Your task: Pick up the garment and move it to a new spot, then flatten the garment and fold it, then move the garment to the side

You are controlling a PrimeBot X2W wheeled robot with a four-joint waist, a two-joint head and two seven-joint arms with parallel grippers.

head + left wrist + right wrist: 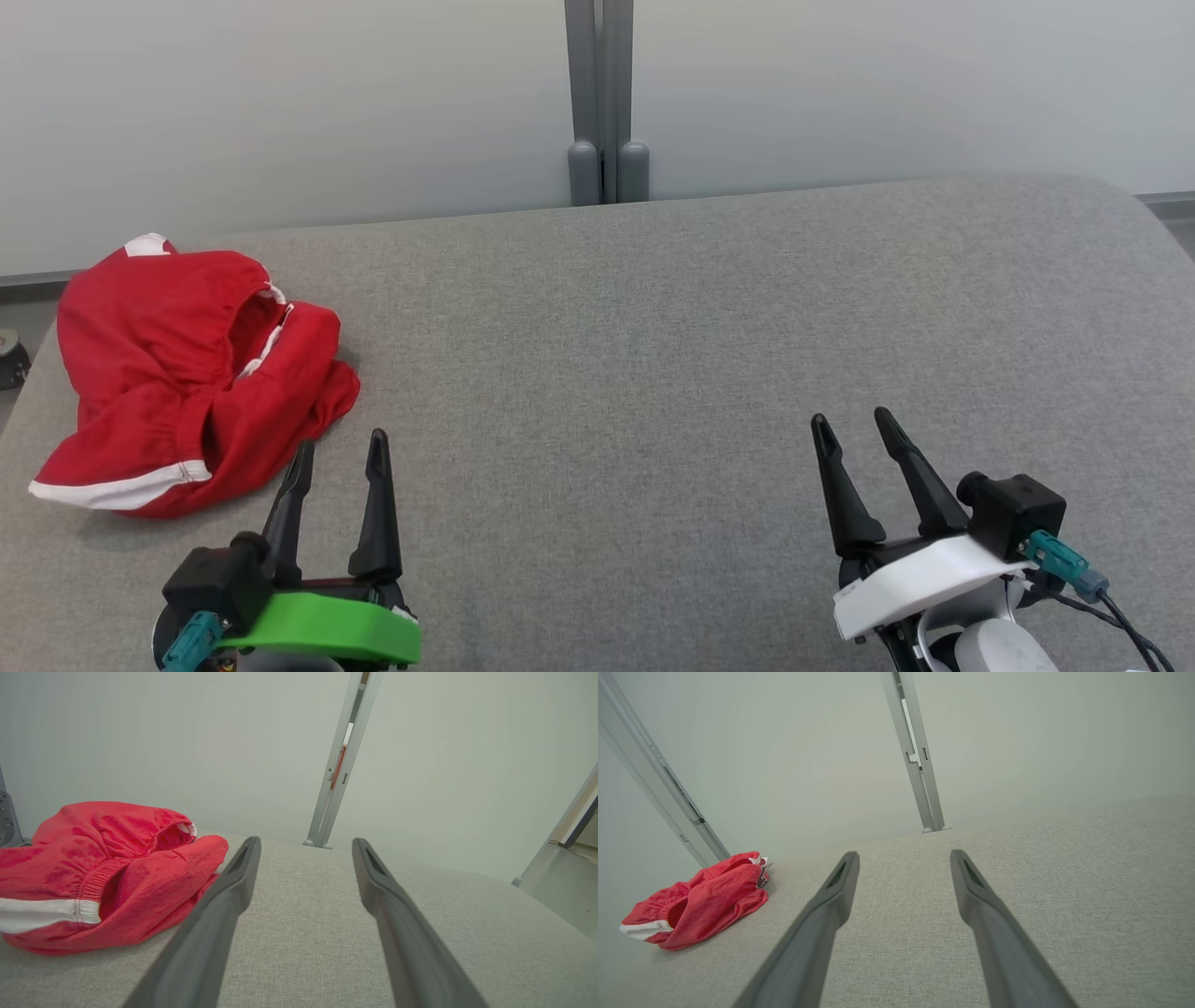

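A crumpled red garment point(187, 373) with white trim and an elastic waistband lies in a heap at the left end of the grey fabric table point(653, 373). My left gripper point(341, 448) stands open just to the right of and nearer than the heap, nothing between its fingers. In the left wrist view the garment point(103, 872) sits to the left of the open left gripper point(303, 847). My right gripper point(850, 425) is open over bare fabric at the lower right, far from the cloth. The right wrist view shows the garment point(700, 900) far left of the right gripper point(903, 858).
A grey metal post point(602, 103) rises behind the table's far edge against a pale wall. The table's far right corner is rounded point(1120, 201). Another slanted metal rail point(658, 784) stands beyond the garment's end of the table.
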